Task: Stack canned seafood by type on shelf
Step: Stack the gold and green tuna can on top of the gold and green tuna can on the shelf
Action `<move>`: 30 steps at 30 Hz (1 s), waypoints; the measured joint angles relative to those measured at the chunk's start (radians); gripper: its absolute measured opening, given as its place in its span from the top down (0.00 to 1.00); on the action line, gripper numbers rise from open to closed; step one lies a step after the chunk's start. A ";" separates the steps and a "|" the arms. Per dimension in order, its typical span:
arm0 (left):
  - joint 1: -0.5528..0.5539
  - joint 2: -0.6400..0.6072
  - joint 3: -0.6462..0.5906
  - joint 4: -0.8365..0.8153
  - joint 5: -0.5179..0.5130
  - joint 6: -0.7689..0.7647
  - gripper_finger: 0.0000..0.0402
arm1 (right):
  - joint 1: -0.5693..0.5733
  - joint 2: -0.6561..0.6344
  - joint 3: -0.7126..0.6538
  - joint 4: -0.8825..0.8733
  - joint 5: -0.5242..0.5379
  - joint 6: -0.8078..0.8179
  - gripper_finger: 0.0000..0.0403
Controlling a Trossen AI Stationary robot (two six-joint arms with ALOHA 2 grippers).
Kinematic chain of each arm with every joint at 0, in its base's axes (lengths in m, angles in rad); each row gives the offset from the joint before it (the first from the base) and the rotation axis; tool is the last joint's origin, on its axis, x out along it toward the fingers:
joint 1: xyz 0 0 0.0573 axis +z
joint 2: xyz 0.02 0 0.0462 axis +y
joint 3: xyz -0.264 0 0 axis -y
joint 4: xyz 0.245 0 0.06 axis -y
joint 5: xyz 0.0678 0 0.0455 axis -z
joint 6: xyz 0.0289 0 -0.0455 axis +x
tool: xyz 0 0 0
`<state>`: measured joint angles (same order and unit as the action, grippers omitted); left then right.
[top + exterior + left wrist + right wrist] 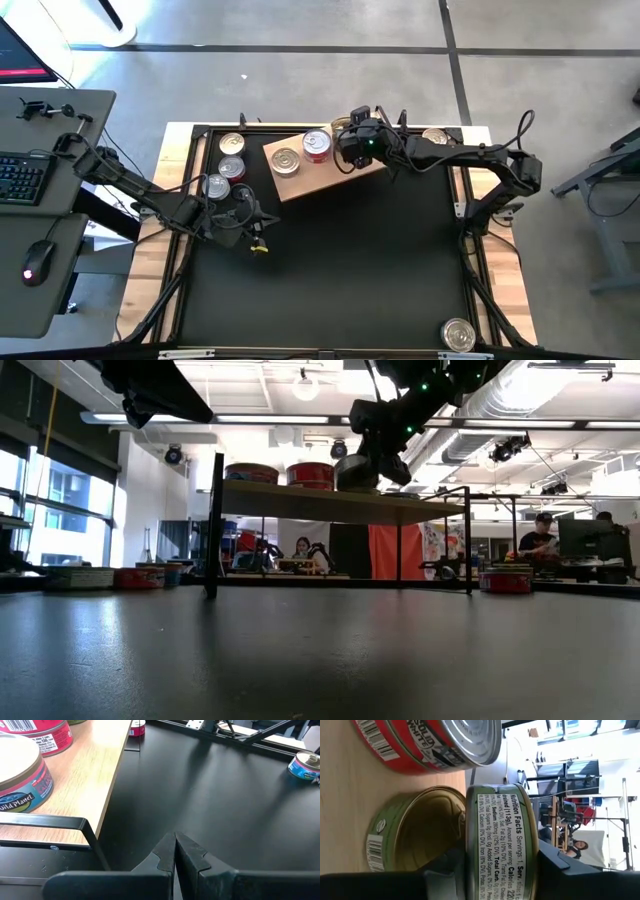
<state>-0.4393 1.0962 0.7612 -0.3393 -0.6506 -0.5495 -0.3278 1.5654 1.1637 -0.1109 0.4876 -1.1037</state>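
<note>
Black bench [330, 270], bright workshop beyond. My right jaws [500, 865] grasp a green tin [502, 840] above the shelf [325, 165]; only wrist view shows its label. Left jaws [175, 852] clenched.

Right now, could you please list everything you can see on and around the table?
shelf: one, light-brown wood, far middle of the table
tins on shelf: three seen; silver-lidded tin, red tin, green tin with a gold lid
held tin: one, green label, upright over the shelf
loose tins: three, silver-lidded, left of the shelf
edge tins: two, one at the far right edge, one at the near right corner
keyboard: one, dark, side desk
left gripper: shut, empty, near the shelf
right gripper: gripping the held tin
</note>
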 joint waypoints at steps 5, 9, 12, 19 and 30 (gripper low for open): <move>0.000 0.000 0.000 0.000 0.001 0.000 1.00 | -0.014 0.000 0.000 0.007 -0.010 0.048 0.66; 0.000 0.000 0.000 -0.003 0.005 -0.023 1.00 | -0.021 0.000 0.000 0.009 -0.021 0.034 0.66; 0.000 0.000 0.000 -0.005 0.005 -0.026 1.00 | -0.021 0.000 0.000 0.019 -0.023 0.008 0.66; 0.000 0.000 0.000 -0.005 0.005 -0.028 1.00 | -0.025 0.001 0.000 0.016 -0.034 0.022 0.66; 0.000 0.000 0.000 -0.008 0.005 -0.068 1.00 | -0.026 0.000 0.000 -0.004 -0.078 -0.004 0.66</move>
<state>-0.4390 1.0962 0.7612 -0.3477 -0.6454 -0.6174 -0.3538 1.5658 1.1637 -0.1146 0.4099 -1.1080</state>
